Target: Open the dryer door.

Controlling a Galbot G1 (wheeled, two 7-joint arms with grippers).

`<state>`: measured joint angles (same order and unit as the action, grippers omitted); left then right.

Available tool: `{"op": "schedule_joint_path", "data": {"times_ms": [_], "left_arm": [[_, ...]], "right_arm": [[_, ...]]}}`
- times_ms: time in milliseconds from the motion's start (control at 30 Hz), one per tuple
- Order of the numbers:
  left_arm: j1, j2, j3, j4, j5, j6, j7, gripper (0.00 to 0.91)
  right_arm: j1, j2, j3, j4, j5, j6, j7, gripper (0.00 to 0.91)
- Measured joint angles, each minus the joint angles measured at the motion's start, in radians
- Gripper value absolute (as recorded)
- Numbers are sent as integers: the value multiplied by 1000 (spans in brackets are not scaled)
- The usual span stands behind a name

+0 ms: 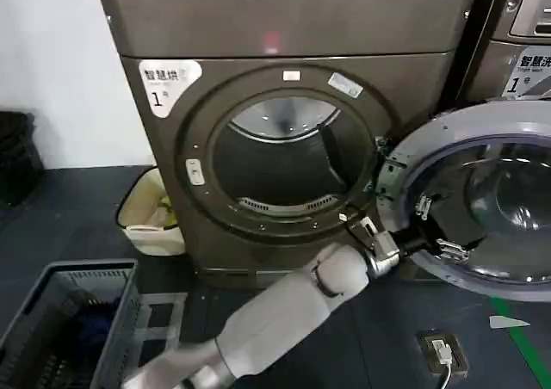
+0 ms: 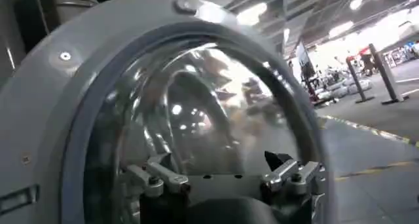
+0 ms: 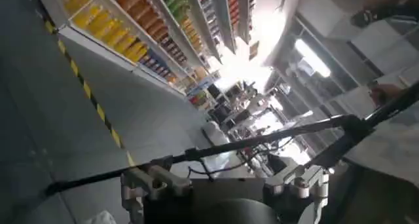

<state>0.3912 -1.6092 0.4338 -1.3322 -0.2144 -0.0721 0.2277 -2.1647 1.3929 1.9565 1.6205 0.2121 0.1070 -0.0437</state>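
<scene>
Dark flooring is surrounding the dryer point(image 1: 284, 105) while your left tool point(image 1: 430, 241), spread wide, is risking slipping off the dryer door point(image 1: 482, 200) at frame right.

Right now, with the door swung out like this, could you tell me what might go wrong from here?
The dryer door is already wide open, and the left gripper is against its grey inner face. Pushing further may strain the hinge. The door's edge also lies close to the neighbouring machine, so it could knock against it. On withdrawal, the open fingers might catch the inner rim and drag the door back.
</scene>
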Motion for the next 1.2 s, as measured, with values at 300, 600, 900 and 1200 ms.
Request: {"op": "schedule_joint_path", "data": {"times_ms": [300,600,900,1200], "left_arm": [[0,0,-11,7,1,-2,2,907],[4,0,-12,-10,-1,-2,6,907],[40,1,25,-120,-23,46,36,907],[90,286,43,-374,-68,99,59,907]], "right_arm": [[7,5,-14,14,0,-9,-3,907],[6,4,-13,13,3,-23,-8,907],[6,3,-3,8,3,-27,-16,907],[9,11,18,21,-2,-73,-42,907]]}}
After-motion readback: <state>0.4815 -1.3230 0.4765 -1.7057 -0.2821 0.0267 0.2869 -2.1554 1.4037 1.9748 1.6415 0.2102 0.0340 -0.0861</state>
